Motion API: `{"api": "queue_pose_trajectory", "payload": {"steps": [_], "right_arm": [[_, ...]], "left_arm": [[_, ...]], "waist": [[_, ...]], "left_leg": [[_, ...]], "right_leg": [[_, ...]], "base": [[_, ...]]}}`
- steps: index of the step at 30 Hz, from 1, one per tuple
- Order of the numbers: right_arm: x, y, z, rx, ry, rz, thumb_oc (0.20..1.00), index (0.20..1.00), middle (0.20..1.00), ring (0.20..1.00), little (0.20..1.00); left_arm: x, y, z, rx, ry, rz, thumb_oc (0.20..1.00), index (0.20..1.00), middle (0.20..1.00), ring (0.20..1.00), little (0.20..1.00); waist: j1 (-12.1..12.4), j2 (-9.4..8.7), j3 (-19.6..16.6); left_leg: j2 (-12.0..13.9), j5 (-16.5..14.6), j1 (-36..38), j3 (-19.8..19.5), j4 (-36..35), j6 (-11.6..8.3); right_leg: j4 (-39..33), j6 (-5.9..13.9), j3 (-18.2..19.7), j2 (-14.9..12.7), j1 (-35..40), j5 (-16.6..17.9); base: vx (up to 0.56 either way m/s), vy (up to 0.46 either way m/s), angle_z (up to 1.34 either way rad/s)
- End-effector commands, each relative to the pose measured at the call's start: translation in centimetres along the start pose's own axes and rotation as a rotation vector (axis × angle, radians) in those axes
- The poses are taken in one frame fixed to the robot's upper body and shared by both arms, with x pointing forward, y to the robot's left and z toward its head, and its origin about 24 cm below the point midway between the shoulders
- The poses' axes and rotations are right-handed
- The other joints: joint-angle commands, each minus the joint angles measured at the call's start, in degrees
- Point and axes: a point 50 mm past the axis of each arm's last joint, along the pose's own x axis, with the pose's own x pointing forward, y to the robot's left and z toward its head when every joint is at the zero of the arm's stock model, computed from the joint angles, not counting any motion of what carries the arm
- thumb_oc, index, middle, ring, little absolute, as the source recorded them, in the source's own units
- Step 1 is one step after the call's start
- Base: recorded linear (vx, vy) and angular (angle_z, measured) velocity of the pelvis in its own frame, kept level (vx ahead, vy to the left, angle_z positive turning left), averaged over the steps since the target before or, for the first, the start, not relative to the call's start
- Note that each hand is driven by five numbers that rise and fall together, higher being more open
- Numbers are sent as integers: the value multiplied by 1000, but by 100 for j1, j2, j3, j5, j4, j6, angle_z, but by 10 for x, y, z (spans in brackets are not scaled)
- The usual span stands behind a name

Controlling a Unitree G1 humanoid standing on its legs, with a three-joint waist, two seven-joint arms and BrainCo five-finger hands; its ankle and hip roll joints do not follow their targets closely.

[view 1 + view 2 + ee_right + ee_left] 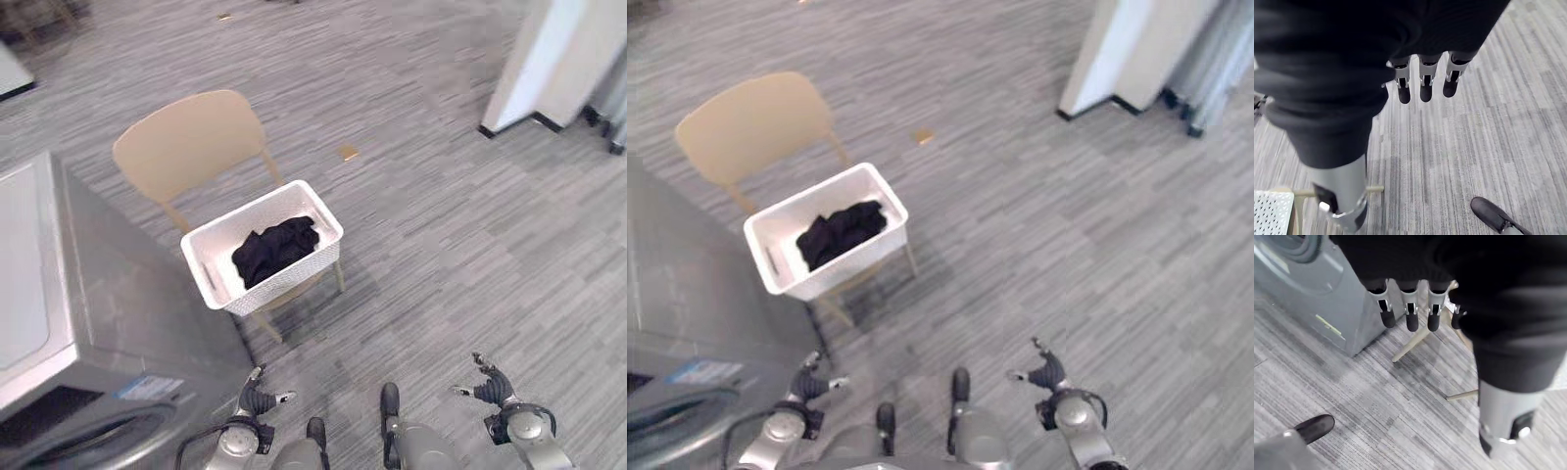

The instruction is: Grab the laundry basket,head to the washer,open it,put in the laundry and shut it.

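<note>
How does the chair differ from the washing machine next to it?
The chair is light tan with thin legs, while the washer is a solid grey box. The chair carries the white laundry basket of dark clothes; the washer's top is bare. Both stand on the grey floor.

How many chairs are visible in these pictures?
1. The wooden chair stands on the floor next to the washer, and the white laundry basket with dark clothes sits on its seat. Others may be out of view.
</note>
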Motion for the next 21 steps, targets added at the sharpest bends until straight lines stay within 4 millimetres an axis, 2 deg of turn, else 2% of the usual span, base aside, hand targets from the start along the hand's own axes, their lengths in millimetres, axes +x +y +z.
{"api": "queue_pose_trajectory", "payload": {"steps": [1,4,5,6,9,11,12,15,17,18,19,21], "right_arm": [[-2,-15,8,33,-59,-55,1000,1000,1000,1000,1000],[-3,-16,6,23,-52,-58,1000,1000,1000,1000,1000],[-3,-16,6,23,-52,-58,1000,1000,1000,1000,1000],[-4,-15,6,21,-49,-58,1000,1000,1000,1000,1000],[-4,-14,6,13,-51,-55,1000,1000,1000,1000,1000],[-4,-12,10,12,-68,-44,1000,1000,1000,1000,1000],[-2,-11,13,-3,-76,-39,1000,1000,1000,1000,1000],[2,-10,25,-28,-112,-34,1000,1000,1000,1000,1000],[2,-11,34,-40,-154,-38,1000,1000,1000,1000,1000],[2,-13,40,-56,-181,-37,1000,1000,1000,1000,1000],[2,-14,43,-75,-197,-35,1000,1000,1000,1000,1000],[2,-21,53,-141,-239,-46,1000,1000,1000,1000,1000]], "left_arm": [[0,24,9,-24,-58,69,1000,1000,1000,1000,1000],[-2,29,4,-20,-40,83,1000,1000,1000,1000,1000],[-2,29,4,-20,-39,83,1000,1000,1000,1000,1000],[-3,32,1,-18,-26,91,1000,1000,1000,1000,1000],[-5,36,-5,-19,-4,106,1000,1000,1000,1000,1000],[-9,38,-13,-32,22,113,1000,1000,1000,1000,1000],[-9,40,-14,-40,27,123,1000,1000,1000,1000,1000],[-9,44,-17,-44,42,142,1000,1000,1000,1000,1000],[-10,49,-18,-39,46,158,1000,1000,1000,1000,1000],[-9,51,-18,-35,47,167,1000,1000,1000,1000,1000],[-9,52,-19,-29,53,174,1000,1000,1000,1000,1000],[-8,52,-20,-20,59,174,1000,1000,1000,1000,1000]], "waist": [[25,-54,-110],[92,-38,-182],[86,-40,-185],[131,-49,-221],[196,-74,-239],[212,-66,-371],[270,-105,-408],[297,-209,-373],[281,-206,-334],[257,-158,-310],[222,-146,-278],[159,-135,-219]], "left_leg": [[85,-552,-250,769,263,410],[292,-114,-495,931,-246,324],[288,-107,-494,927,-254,323],[435,79,-626,961,-481,164],[610,385,-843,1050,-583,37],[564,300,-680,1292,-618,99],[456,154,-702,1242,-463,166],[190,-272,-510,1232,-279,498],[32,-439,-233,1167,-356,634],[33,-370,-101,1151,-469,706],[-5,-388,0,1064,-528,716],[-40,-433,125,928,-591,682]], "right_leg": [[413,478,-110,-290,322,-889],[392,452,-362,-240,533,-1114],[393,452,-367,-242,532,-1116],[414,457,-446,-235,775,-1386],[503,478,-622,-300,1070,-1551],[670,576,-722,-443,1295,-1596],[814,639,-734,-576,1324,-1509],[1958,765,-464,-954,929,-1015],[2579,794,-207,-954,565,-785],[2731,673,-86,-806,258,-730],[2729,650,14,-714,90,-794],[2219,645,-28,-673,-30,-957]], "base": [[177,-24,78],[208,18,48],[341,59,46],[364,74,62],[415,150,46],[528,324,25],[472,349,10],[308,273,-3],[245,173,-9],[183,90,8],[194,27,35],[195,-58,55]]}}
